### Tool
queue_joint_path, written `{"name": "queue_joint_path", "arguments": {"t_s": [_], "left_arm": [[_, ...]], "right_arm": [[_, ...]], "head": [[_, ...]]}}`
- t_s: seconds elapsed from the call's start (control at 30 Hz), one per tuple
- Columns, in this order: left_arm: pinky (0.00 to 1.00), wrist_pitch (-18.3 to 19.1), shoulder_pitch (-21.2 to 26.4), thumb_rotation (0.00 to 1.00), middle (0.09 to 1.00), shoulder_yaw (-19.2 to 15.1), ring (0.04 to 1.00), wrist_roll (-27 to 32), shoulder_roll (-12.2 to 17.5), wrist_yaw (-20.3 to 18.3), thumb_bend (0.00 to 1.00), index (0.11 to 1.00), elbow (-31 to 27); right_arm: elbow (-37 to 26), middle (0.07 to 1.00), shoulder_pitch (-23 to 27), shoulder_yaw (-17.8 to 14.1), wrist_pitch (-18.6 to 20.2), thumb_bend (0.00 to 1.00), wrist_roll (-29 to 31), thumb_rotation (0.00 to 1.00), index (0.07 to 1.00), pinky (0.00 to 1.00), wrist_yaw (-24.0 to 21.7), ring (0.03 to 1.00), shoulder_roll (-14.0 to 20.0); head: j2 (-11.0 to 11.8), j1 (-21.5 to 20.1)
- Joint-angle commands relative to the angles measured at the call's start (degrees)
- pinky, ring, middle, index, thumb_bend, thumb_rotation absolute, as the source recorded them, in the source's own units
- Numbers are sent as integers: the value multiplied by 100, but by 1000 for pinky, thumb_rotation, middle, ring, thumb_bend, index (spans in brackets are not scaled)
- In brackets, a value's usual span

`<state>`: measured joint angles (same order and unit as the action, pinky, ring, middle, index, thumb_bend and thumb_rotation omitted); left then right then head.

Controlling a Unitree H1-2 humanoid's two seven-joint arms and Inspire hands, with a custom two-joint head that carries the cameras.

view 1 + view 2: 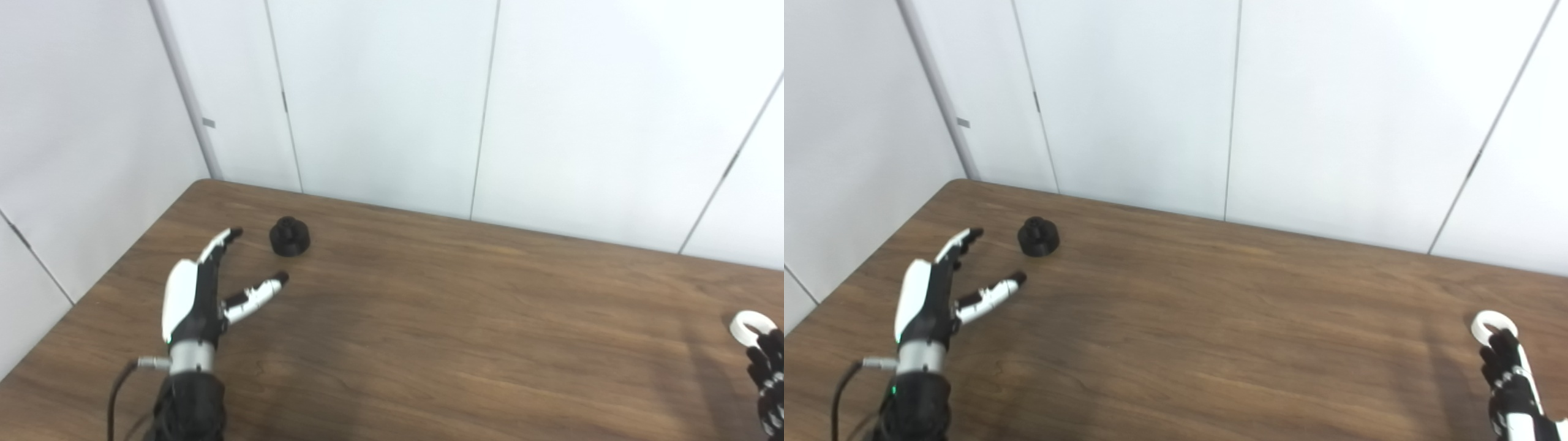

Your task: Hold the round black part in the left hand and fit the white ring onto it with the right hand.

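The round black part (pixel 290 236) stands on the wooden table (pixel 429 318) near its far left corner. My left hand (pixel 202 291) is open, fingers and thumb spread, just short of the part and a little to its left, not touching it. The white ring (pixel 1488 324) lies on the table at the far right. My right hand (pixel 1510 380) is at the bottom right with its fingertips at the ring's near edge; whether they hold it is unclear.
White wall panels (pixel 392 104) stand behind the table's far edge and along its left side. A black cable (pixel 119 392) runs from my left wrist.
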<state>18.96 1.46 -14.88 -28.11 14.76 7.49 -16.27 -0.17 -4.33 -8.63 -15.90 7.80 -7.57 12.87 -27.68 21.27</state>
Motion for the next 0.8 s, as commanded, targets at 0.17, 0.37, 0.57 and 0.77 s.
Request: {"name": "queue_joint_path", "arguments": {"t_s": [0.17, 0.37, 0.57, 0.77], "left_arm": [[808, 102, 622, 299, 892, 92, 876, -228, 526, 49, 787, 857, 446], [778, 224, 1109, 278, 893, 264, 877, -247, 816, -15, 807, 856, 1090], [820, 292, 1501, 291, 908, 439, 917, -171, 1007, -54, 843, 868, 1710], [904, 413, 1730, 356, 942, 705, 972, -177, 1249, -250, 944, 880, 2162]], "right_arm": [[460, 983, -463, 79, 25, 422, -1, 1000, 1000, 1000, 44, 967, -216], [416, 982, -487, 84, 65, 409, -9, 1000, 1000, 1000, 48, 966, -229], [400, 974, -509, 91, 14, 386, -28, 1000, 1000, 1000, 50, 961, -242], [403, 972, -498, 91, -6, 400, -62, 1000, 1000, 991, 74, 956, -261]], "head": [[-8, -10], [-19, -30], [-18, -51], [-12, -60]]}}
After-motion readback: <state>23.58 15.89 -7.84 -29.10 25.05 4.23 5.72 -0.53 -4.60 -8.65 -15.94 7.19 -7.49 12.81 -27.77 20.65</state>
